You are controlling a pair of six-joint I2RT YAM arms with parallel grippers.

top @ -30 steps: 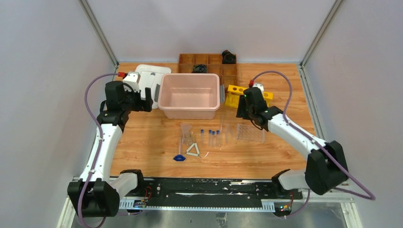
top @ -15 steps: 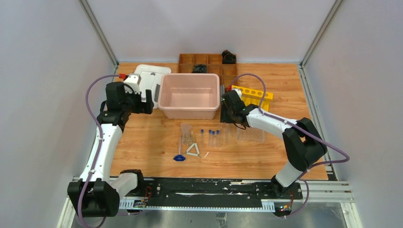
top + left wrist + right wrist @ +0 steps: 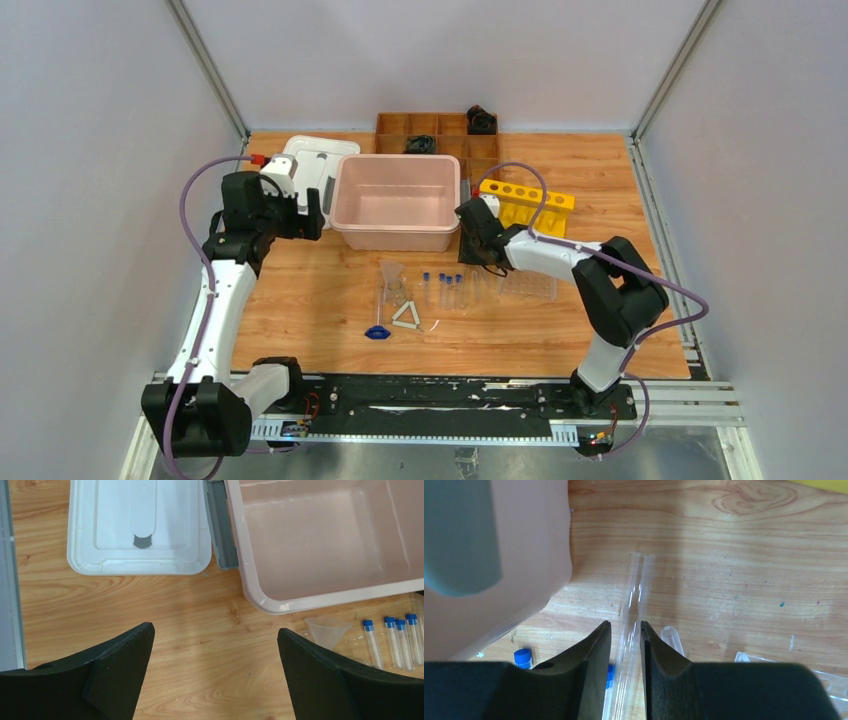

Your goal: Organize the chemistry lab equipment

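Several small blue-capped tubes [image 3: 445, 288] lie in a row in front of the pink bin [image 3: 345, 222]. Left of them lies the clear funnel [image 3: 393, 276], with the white triangle [image 3: 406, 315] and a tiny blue piece [image 3: 377, 332] nearer me. The clear tube rack [image 3: 528, 286] sits to the right. My right gripper [image 3: 625, 624] is down at the table, its fingers still closing around a long clear glass tube [image 3: 637, 582] that lies flat. My left gripper [image 3: 215, 628] hovers wide open over bare wood left of the bin, holding nothing.
A white lid [image 3: 320, 163] lies behind the left gripper. A yellow rack with holes [image 3: 527, 203] stands right of the bin, and a wooden compartment tray [image 3: 437, 135] holding black objects is at the back. Another clear tube end [image 3: 672, 638] lies beside my right fingers.
My right arm has swung left from the yellow rack and come down by the bin's right corner, its jaws narrowing around the long clear tube. The left arm has stayed still.
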